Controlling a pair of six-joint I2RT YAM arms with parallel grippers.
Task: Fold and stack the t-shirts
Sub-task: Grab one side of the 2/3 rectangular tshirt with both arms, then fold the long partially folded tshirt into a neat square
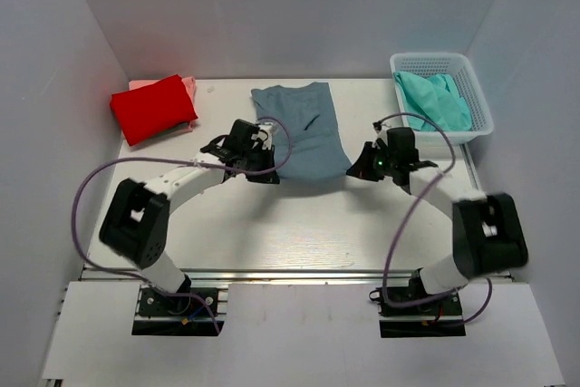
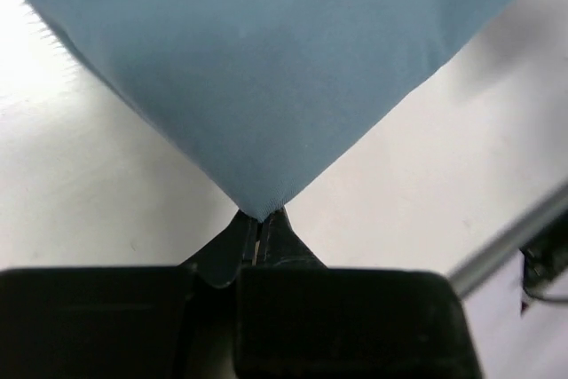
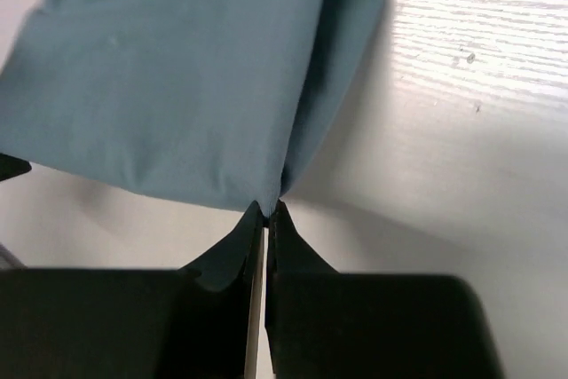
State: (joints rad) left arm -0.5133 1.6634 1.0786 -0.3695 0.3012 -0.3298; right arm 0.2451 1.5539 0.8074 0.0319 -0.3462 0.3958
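A dusty blue-grey t-shirt (image 1: 304, 129) lies lengthwise at the table's middle back, folded narrow. My left gripper (image 1: 272, 162) is shut on its near left corner (image 2: 259, 206), the cloth (image 2: 257, 68) spreading away from the tips. My right gripper (image 1: 355, 168) is shut on its near right corner (image 3: 271, 204), the cloth (image 3: 177, 77) drawn up from the tips. A folded red t-shirt (image 1: 153, 108) lies on a pink one (image 1: 188, 85) at the back left. A teal t-shirt (image 1: 435, 100) lies in the white basket.
The white mesh basket (image 1: 478, 97) stands at the back right corner. White walls close in the table on three sides. Purple cables loop over both arms.
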